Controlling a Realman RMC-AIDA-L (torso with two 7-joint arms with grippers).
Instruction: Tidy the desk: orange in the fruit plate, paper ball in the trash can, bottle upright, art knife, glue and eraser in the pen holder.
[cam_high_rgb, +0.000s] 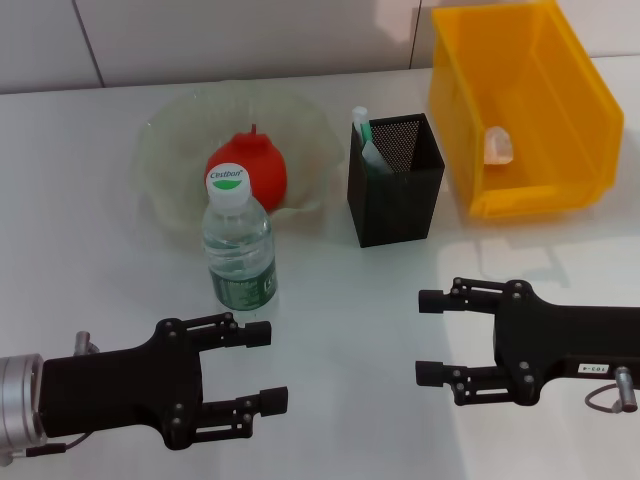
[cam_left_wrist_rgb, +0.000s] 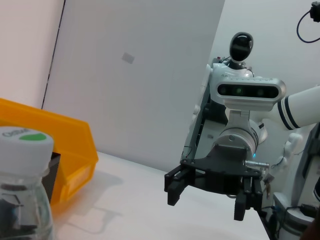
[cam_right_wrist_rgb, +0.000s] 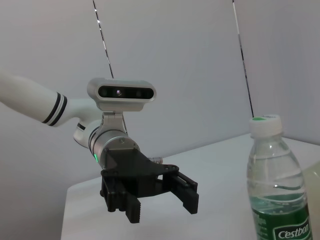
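The water bottle (cam_high_rgb: 240, 243) stands upright on the white desk (cam_high_rgb: 330, 320), just in front of the clear fruit plate (cam_high_rgb: 170, 150), where the orange (cam_high_rgb: 248, 170) sits; the fruit looks more red than orange; the black mesh pen holder (cam_high_rgb: 396, 180) stands to the right of the plate with a green-and-white item (cam_high_rgb: 365, 135) poking out of its back left corner, though what it is I cannot tell; the yellow trash can (cam_high_rgb: 520, 110) sits at the far right with a pale crumpled paper ball (cam_high_rgb: 499, 146) inside; the left gripper (cam_high_rgb: 268, 367) hovers low near the front edge, just in front of the bottle, its fingers spread apart and holding nothing; the right gripper (cam_high_rgb: 430, 336) hovers opposite it, in front of the pen holder, fingers likewise parted and empty; the two face each other, well apart.
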